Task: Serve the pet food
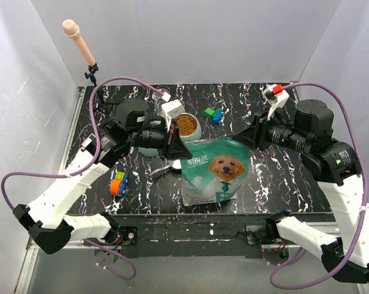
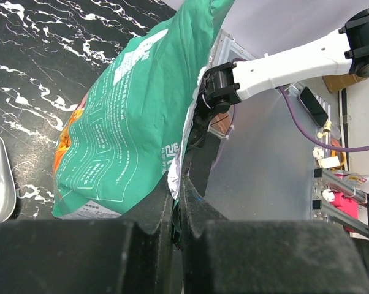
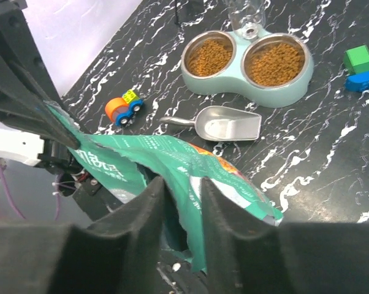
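left gripper (image 2: 176, 187): reaches in level, clamped on bag (image 1: 215, 171) top edge
right gripper (image 3: 182, 187): fingers apart, straddling bag's opposite edge
table (image 1: 282, 177): black marbled, white walls (image 1: 172, 37)

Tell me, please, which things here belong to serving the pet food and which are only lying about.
For the job: pet food, double bowl, bag, scoop.
Lying about: toy car, green and blue blocks, microphone.

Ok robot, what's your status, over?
Left end effector shut on top edge of teal-and-white dog-print bag. Right end effector straddling same edge, grip unclear. Orange-brown kibble in both teal feeder bowls. Silver metal scoop empty, beside bag.
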`<state>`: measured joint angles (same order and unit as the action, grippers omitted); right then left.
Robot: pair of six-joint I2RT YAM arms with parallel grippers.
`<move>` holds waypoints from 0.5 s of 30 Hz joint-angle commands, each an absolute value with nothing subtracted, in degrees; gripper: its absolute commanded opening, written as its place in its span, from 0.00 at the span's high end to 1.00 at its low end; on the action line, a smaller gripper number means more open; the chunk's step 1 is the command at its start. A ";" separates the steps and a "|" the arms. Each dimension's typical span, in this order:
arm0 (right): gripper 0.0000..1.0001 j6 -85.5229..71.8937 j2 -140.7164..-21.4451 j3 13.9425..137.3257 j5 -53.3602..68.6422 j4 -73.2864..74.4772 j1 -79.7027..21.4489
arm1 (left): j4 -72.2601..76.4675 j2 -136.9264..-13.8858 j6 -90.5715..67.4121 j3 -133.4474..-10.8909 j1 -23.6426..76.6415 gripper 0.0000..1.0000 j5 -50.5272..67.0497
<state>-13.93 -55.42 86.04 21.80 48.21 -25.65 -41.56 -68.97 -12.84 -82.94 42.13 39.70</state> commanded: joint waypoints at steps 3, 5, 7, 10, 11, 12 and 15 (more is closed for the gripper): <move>0.99 -2.30 -53.70 84.20 17.68 50.70 -25.84 | -41.91 -64.43 -9.51 -85.34 42.36 1.00 44.22; 0.99 1.38 -52.22 82.71 19.05 50.54 -24.27 | -45.77 -63.99 -6.61 -87.00 42.28 1.00 41.15; 0.99 4.73 -51.77 81.92 23.01 51.32 -22.60 | -47.46 -63.55 -4.84 -87.45 42.19 1.00 40.52; 0.99 8.78 -55.27 85.68 29.87 58.24 -22.50 | -48.60 -65.21 -4.66 -88.15 42.01 1.00 45.07; 0.89 10.01 -56.07 87.09 30.58 60.36 -22.50 | -48.34 -65.82 -5.09 -88.33 42.01 1.00 47.26; 0.76 11.32 -56.42 88.49 31.19 61.95 -22.59 | -47.73 -66.18 -5.79 -88.07 42.01 1.00 49.29; 0.35 14.32 -54.15 90.88 35.40 61.80 -22.67 | -46.85 -66.36 -6.68 -87.98 42.10 1.00 49.75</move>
